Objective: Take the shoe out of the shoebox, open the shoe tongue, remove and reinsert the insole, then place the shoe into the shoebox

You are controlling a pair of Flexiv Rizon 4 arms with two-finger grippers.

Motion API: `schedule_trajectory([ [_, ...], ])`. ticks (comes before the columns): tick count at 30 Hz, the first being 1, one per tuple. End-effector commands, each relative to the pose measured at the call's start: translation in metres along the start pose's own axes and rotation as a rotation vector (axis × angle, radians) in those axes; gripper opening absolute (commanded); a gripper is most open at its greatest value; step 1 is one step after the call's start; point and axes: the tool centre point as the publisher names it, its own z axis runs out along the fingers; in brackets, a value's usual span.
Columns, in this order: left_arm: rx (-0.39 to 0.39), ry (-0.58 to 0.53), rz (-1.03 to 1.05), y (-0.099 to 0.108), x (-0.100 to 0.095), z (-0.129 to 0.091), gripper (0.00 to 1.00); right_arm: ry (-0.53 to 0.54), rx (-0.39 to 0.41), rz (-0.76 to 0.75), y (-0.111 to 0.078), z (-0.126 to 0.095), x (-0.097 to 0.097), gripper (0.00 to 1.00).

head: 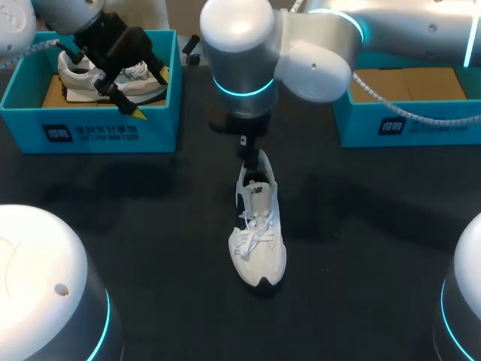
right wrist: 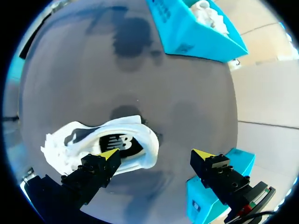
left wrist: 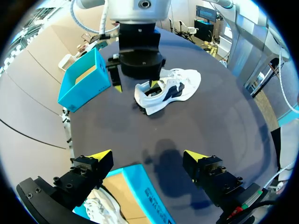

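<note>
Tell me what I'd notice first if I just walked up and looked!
A white shoe lies alone in the middle of the dark table, with the right pincer open just over its heel. On the left, the left pincer hangs open above a bright blue shoebox with another shoe inside.

end effector (right wrist: 156,154), fingers apart, straddles shoe (right wrist: 140,128) heel.

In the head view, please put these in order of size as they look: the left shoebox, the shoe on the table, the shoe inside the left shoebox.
1. left shoebox
2. shoe on the table
3. shoe inside the left shoebox, probably the smallest, but the left tool hides part of it, so this last rank is unsure.
</note>
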Motion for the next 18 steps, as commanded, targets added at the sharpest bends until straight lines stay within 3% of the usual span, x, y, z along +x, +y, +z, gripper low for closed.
schedule_trajectory([
  [1,-0.002,0.001,0.001,0.0,0.0,0.0,1.0,0.007,-0.007,-0.028,0.001,0.016,-0.002,1.0],
  [8,-0.002,0.001,0.001,0.0,0.0,0.0,1.0,0.018,-0.027,-0.066,0.003,0.037,-0.005,0.98],
  [12,-0.002,0.001,0.001,0.0,0.0,0.0,1.0,0.032,-0.038,-0.103,0.005,0.048,-0.004,0.62],
  [14,-0.002,0.001,0.001,0.0,0.0,0.0,1.0,0.039,-0.037,-0.12,0.006,0.052,-0.003,0.49],
  [16,-0.002,0.001,0.001,0.0,0.0,0.0,1.0,0.049,-0.04,-0.132,0.007,0.056,-0.003,0.4],
  [18,-0.002,0.001,0.001,0.0,0.0,0.0,1.0,0.06,-0.041,-0.149,0.008,0.06,-0.001,0.38],
])
